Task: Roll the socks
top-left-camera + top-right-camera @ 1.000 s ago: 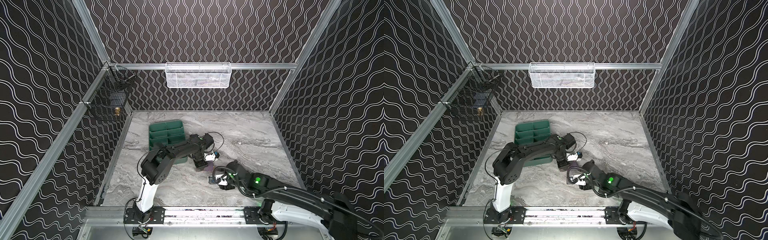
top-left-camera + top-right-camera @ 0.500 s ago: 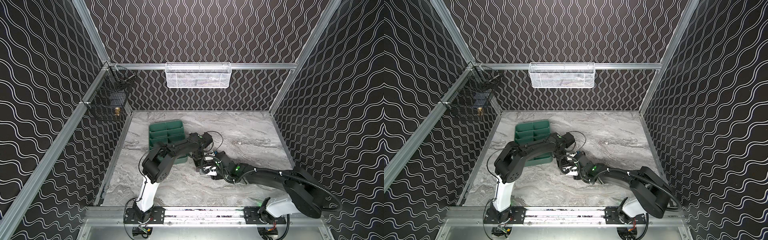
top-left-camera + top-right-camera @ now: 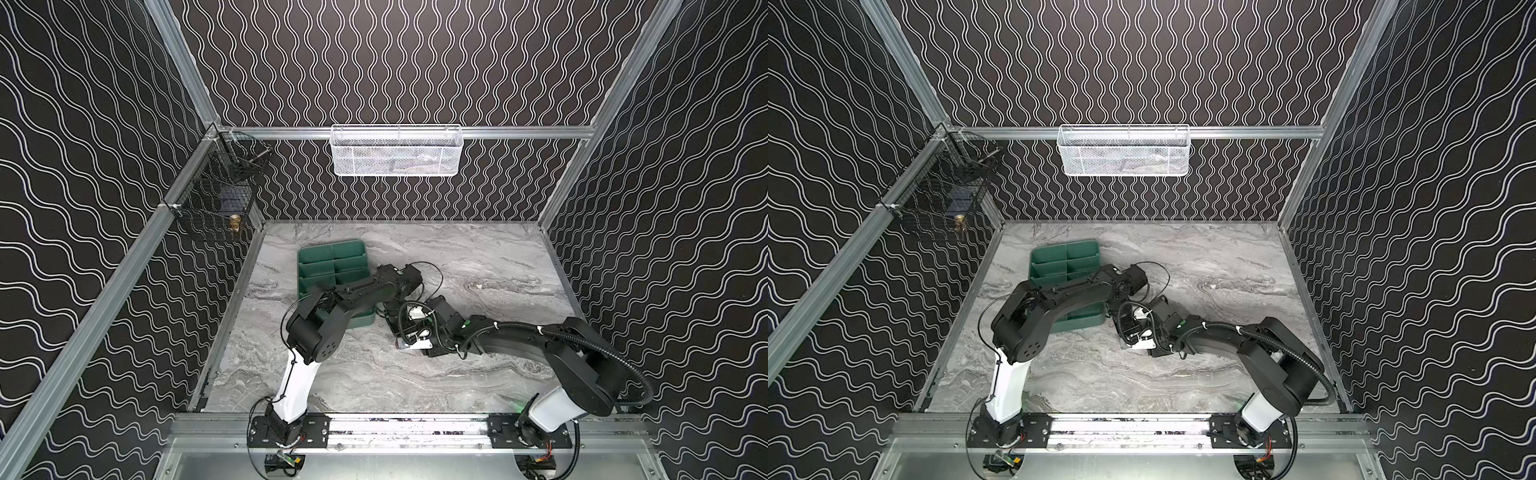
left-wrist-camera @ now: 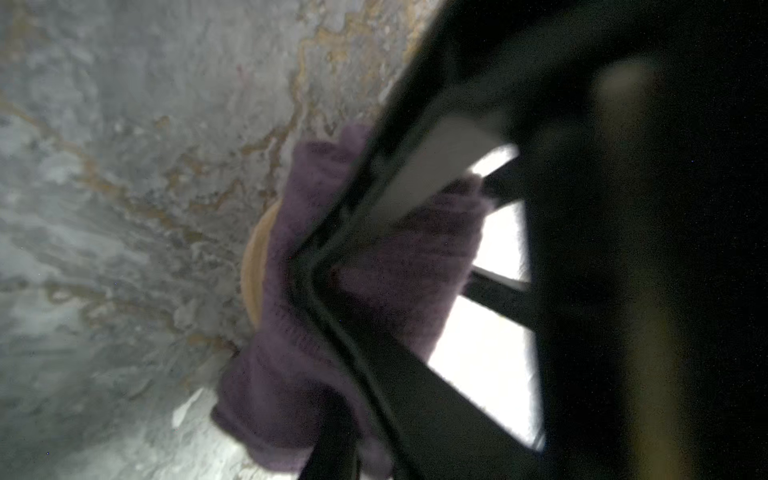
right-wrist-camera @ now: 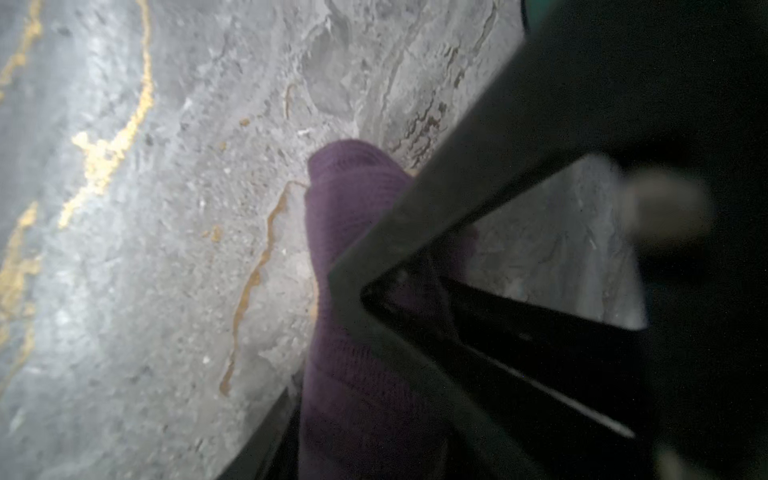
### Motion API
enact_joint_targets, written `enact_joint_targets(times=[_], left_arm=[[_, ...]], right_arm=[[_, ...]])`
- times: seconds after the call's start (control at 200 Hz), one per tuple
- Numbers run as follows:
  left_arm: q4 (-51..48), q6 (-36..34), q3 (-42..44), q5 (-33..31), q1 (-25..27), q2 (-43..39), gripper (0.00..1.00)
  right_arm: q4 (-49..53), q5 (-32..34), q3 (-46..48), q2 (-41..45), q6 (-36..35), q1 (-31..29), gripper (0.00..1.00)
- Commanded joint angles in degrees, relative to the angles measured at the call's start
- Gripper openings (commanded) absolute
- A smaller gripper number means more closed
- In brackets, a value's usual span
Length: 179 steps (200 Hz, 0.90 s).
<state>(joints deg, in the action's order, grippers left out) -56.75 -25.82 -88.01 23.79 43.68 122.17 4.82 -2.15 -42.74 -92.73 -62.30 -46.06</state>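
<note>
On the desk [image 3: 478,257] beside the tray [image 3: 332,266], our left pincer [image 3: 387,308] clenches the purple sock [image 4: 291,353]; our right pincer [image 3: 402,331] touches it, grip unclear.

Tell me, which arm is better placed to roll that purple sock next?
Left, probably. The left gripper is shut on the purple sock, fabric bunched around it in the left wrist view. The right gripper sits against the same sock, but whether it grips is unclear.

Two robot arms [image 3: 332,309], one purple sock [image 4: 274,374] in view, one green divided tray [image 3: 316,254], one white mesh basket [image 3: 397,151] and one black wire basket [image 3: 210,210].
</note>
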Motion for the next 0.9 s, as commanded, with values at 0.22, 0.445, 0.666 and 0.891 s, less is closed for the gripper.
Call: enact_joint_targets(times=[0.22,0.445,0.666,0.891], left_arm=[[-3.0,-2.4,2.8,-2.5,1.5,6.5,0.01],[2.5,1.6,4.5,0.6,-1.5,0.3,0.35],[2.2,0.3,4.8,4.0,-1.9,-2.7,0.45],[5.1,1.4,8.4,6.1,-3.2,-9.0,0.50]], right_arm=[[0.1,0.6,1.4,-2.6,8.7,0.1,0.13],[4.0,-0.6,1.7,-1.2,9.7,-0.3,0.00],[7.9,-3.0,1.9,-0.1,12.2,-0.3,0.00],[14.7,-8.1,0.1,1.1,14.7,0.7,0.00]])
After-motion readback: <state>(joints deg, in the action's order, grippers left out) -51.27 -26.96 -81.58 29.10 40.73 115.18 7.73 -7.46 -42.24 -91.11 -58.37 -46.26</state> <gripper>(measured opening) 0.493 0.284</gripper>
